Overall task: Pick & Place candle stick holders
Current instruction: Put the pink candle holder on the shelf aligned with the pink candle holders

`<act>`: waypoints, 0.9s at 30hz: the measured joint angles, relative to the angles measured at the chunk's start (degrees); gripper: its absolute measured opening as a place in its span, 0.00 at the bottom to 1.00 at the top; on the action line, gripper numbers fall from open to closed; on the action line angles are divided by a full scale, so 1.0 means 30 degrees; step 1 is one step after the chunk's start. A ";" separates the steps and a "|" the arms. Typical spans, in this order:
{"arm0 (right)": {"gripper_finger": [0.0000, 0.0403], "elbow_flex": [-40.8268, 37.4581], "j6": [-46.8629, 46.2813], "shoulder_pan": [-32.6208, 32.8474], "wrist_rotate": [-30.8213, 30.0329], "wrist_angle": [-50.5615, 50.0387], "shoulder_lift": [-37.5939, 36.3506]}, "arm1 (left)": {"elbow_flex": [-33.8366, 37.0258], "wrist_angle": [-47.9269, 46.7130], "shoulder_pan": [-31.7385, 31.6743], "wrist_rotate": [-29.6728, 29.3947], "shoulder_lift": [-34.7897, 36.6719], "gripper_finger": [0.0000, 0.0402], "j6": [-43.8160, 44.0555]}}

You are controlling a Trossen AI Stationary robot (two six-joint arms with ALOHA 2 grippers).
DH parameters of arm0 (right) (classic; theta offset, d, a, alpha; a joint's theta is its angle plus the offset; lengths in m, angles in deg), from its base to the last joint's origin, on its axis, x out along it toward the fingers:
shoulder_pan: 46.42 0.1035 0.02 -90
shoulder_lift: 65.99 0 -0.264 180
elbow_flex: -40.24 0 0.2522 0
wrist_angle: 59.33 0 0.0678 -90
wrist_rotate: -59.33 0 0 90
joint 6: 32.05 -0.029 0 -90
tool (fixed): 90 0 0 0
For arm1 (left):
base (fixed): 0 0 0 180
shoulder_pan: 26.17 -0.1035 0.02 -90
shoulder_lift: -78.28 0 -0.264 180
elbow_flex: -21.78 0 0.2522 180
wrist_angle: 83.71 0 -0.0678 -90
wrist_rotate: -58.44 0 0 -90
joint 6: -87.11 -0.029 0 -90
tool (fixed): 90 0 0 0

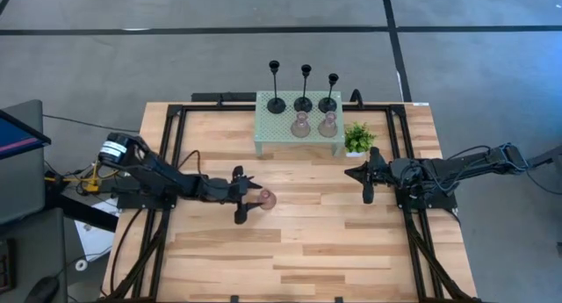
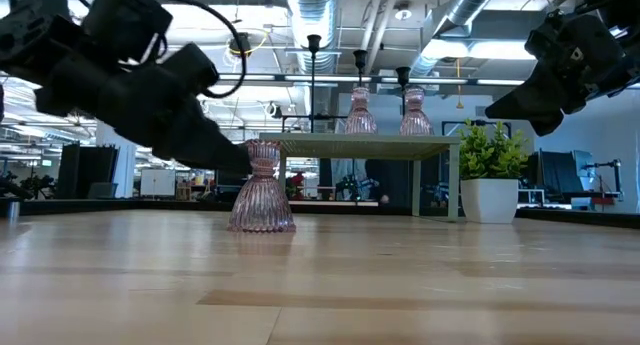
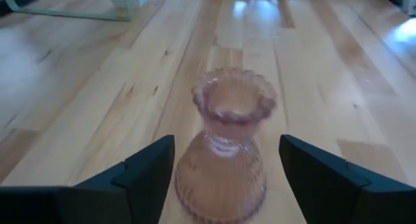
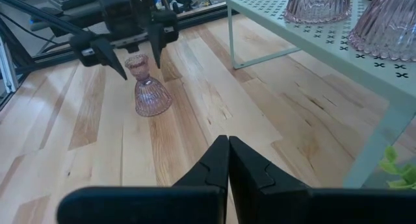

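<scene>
While the arms hang over the wooden table (image 1: 307, 250), the scene reads so:

Left gripper (image 1: 248, 198): spread wide, one finger on each side of a pink holder (image 1: 266, 198), not touching it; the left wrist view shows clear gaps between the fingers (image 3: 146, 175) and the glass.
Pink holder: upright on the table, a little left of its middle; the low view shows its base flat on the wood.
Right gripper (image 1: 365, 182): fingers pressed together on nothing, as the right wrist view shows; it hangs above the table near the potted plant (image 1: 357, 138).
Mesh stand (image 1: 299, 132): at the table's far side, carrying two pink holders (image 1: 301, 125) and, behind them, three black holders (image 1: 303, 101).
Low view only: the room behind.
</scene>
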 joint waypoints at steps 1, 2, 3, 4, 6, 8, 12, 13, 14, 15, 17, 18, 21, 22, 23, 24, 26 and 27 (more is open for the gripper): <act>0.00 0.0000 0.0000 0.0000 0.0000 0.0000 0.0000 | -0.0177 0.0279 -0.0093 -0.0003 -0.0424 0.70 0.0027; 0.00 0.0000 0.0000 0.0000 0.0000 0.0000 0.0000 | -0.0340 0.0643 -0.0172 -0.0011 -0.0753 0.70 0.0039; 0.00 0.0000 -0.0004 0.0000 0.0000 0.0000 0.0000 | -0.0498 0.0986 -0.0221 -0.0007 -0.1035 0.71 0.0032; 0.00 0.0000 -0.0002 0.0000 0.0000 0.0000 0.0000 | -0.0706 0.1350 -0.0268 0.0048 -0.1332 0.71 0.0039; 0.00 0.0000 0.0000 0.0000 0.0000 0.0000 0.0000 | -0.1128 0.1761 -0.0408 0.0540 -0.1808 0.71 0.0026; 0.00 0.0000 0.0000 0.0000 0.0000 0.0000 0.0000 | -0.1522 0.1790 -0.0561 0.1039 -0.2234 0.71 0.0039; 0.00 0.0000 -0.0004 0.0000 0.0000 0.0000 0.0000 | -0.1969 0.1806 -0.0840 0.1322 -0.2960 0.71 0.0039; 0.00 0.0000 0.0000 0.0000 0.0000 0.0000 0.0000 | -0.2024 0.1829 -0.0879 0.1322 -0.3075 0.71 0.0039; 0.00 0.0000 -0.0004 0.0000 0.0000 -0.0006 0.0000 | -0.2022 0.1820 -0.0905 0.1319 -0.3134 0.71 0.0039; 0.00 0.0000 -0.0007 0.0000 0.0000 -0.0007 0.0000 | -0.2020 0.1849 -0.0924 0.1321 -0.3210 0.70 0.0039; 0.00 0.0000 -0.0004 0.0000 0.0000 -0.0007 0.0000 | -0.2016 0.1788 -0.0917 0.1326 -0.3292 0.68 0.0039; 0.00 0.0000 -0.0006 0.0000 0.0000 -0.0007 0.0000 | -0.2010 0.1813 -0.0917 0.1326 -0.3292 0.67 0.0039; 0.00 0.0000 -0.0007 0.0000 -0.0007 -0.0007 0.0000 | -0.2017 0.1832 -0.0917 0.1326 -0.3292 0.62 0.0039; 0.00 0.0000 0.0000 0.0000 0.0000 -0.0007 0.0000 | -0.2017 0.1839 -0.0917 0.1326 -0.3292 0.61 0.0039; 0.00 0.0000 0.0000 0.0000 0.0000 -0.0007 0.0000 | -0.2017 0.1854 -0.0917 0.1326 -0.3286 0.59 0.0039; 0.00 0.0000 -0.0003 0.0000 0.0000 -0.0007 0.0000 | -0.2017 0.1841 -0.0917 0.1326 -0.3285 0.57 0.0039; 0.00 0.0000 -0.0001 0.0000 0.0000 -0.0009 0.0000 | -0.2017 0.1846 -0.0917 0.1326 -0.3285 0.53 0.0039; 0.00 0.0000 -0.0006 0.0000 0.0000 -0.0009 0.0000 | -0.2017 0.1846 -0.0917 0.1326 -0.3285 0.51 0.0039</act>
